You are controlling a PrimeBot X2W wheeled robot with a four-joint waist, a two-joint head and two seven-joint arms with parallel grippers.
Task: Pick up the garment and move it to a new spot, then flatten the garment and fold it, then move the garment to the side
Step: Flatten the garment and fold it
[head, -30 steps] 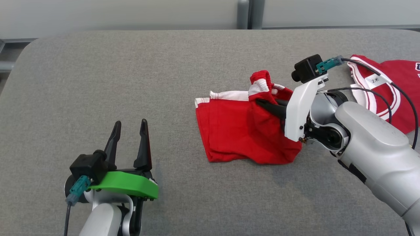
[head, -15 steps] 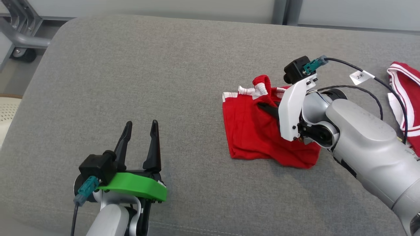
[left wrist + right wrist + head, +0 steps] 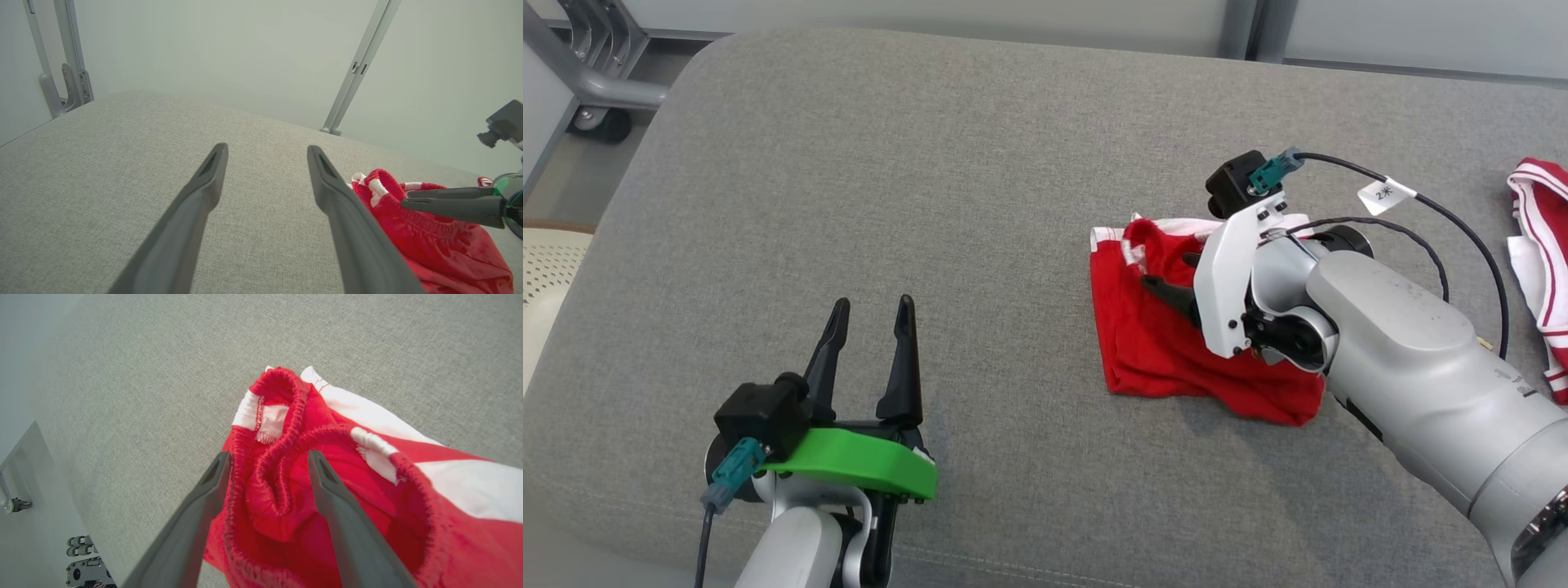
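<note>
- Head view: red garment (image 3: 1160, 351) lies crumpled on the grey table (image 3: 931, 163), right of centre. Its long axis is hard to call, roughly 10-to-4 o'clock, with the white band along the 12 o'clock edge.
- Right gripper (image 3: 1168, 282) comes in from 4 o'clock pointing at 10, low over the cloth with its forearm across the near corner. It's clearly the nearer arm.
- Left gripper (image 3: 872, 304) is parked at 7 o'clock of the frame, fingers spread wide and pointing to 12, holding nothing. The garment sits at 2 o'clock from it, well apart.
- A second red-and-white garment (image 3: 1539, 237) sits at the 3 o'clock edge.
- Left wrist view: bare table lies between the open fingers and the garment (image 3: 441, 253) is off at 4 o'clock. The other arm's fingers reach in over the waistband from 3 o'clock.
- Right wrist view: fingers are spread. The elastic waistband (image 3: 286, 449) is bunched in the gap and looks loose, not pinched.
- My read: the move step is about done and flattening comes next. The left arm must cross toward 2 o'clock to help.
</note>
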